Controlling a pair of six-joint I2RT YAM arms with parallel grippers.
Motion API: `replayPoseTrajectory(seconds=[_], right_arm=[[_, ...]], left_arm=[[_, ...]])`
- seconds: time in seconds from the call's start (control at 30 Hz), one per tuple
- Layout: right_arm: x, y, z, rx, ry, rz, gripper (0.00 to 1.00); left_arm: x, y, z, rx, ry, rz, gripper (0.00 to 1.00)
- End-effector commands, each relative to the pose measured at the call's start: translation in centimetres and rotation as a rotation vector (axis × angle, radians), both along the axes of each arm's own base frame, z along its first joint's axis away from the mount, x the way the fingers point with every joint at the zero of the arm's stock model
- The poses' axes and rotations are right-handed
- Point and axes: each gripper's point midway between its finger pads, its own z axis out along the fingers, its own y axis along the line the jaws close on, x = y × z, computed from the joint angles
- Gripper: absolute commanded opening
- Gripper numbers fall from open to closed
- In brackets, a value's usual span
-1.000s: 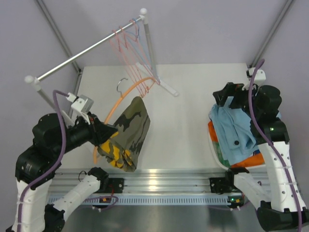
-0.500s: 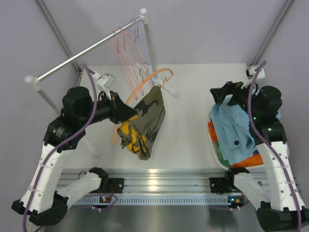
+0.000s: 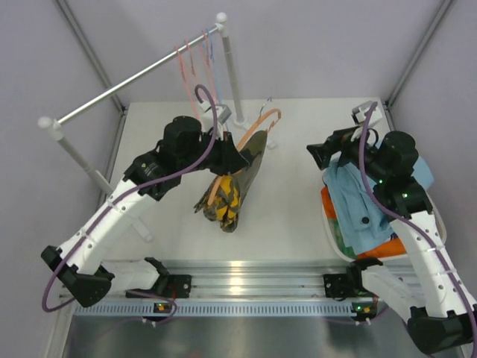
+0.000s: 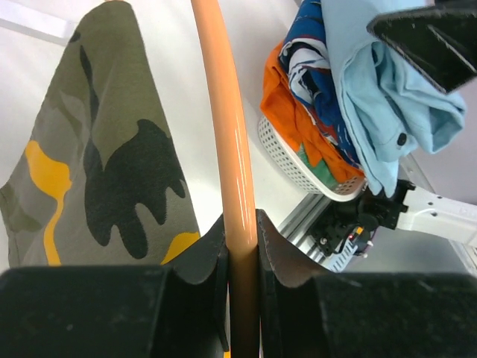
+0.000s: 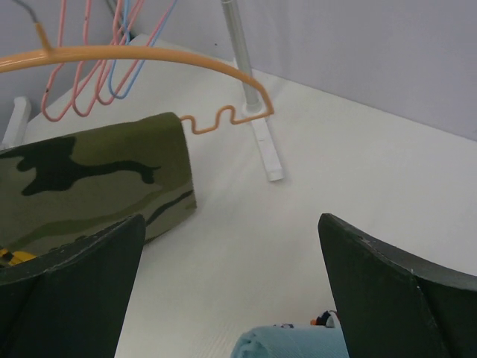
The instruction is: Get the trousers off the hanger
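The orange hanger is clamped between the narrowly set fingers of the left gripper, with the bar seen pinched tight in the left wrist view. The hanger is held above the middle of the table, just near the foot of the rack. The camouflage trousers are draped on the hanger and hang below it, olive with yellow patches.

The right gripper is spread wide and nothing is held in it. It is poised over the left edge of the white basket at the right of the table. The light blue trousers are piled on top in the basket, and the orange trousers and blue-and-white patterned trousers are seen beneath. Pink and blue hangers are hung on the rack's rail.
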Motion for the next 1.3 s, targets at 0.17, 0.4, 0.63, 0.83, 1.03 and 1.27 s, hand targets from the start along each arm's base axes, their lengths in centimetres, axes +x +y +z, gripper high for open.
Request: replayPoseTrajectory(seconds=[0.17,0.4,0.63,0.83,1.03,1.27], right_arm=[[-2.1,4.0,1.1,-0.072,-0.156,0.112,1.0],[-4.1,7.4,0.5,0.038,-0.125,0.196,1.0],[-3.5,9.2,-0.1,0.026,-0.106,0.15,1.0],[-3.6,11.3,0.7,-0.005,-0.141,0.2,1.0],[-2.7,12.4,-0.7,-0.089,-0.151,0.198,0.96],[-0.5,13.1,-1.5,-0.17,-0.132,0.155,0.97]], left_arm=[[4.0,-2.8,12.0,-0.26,-0.321,0.104,0.0],[5.7,-5.3,12.7,-0.289,-0.318,0.119,0.0],[7.6,-6.5,13.8,-0.316,-0.337,0.17,0.0],[9.9,-7.1,14.5,-0.296,-0.341,0.238,0.0],[10.8,-8.0,14.8,-0.309,-0.324,0.24,0.0],[10.2,-7.7,16.8,-0.342,-0.329,0.236,0.0]])
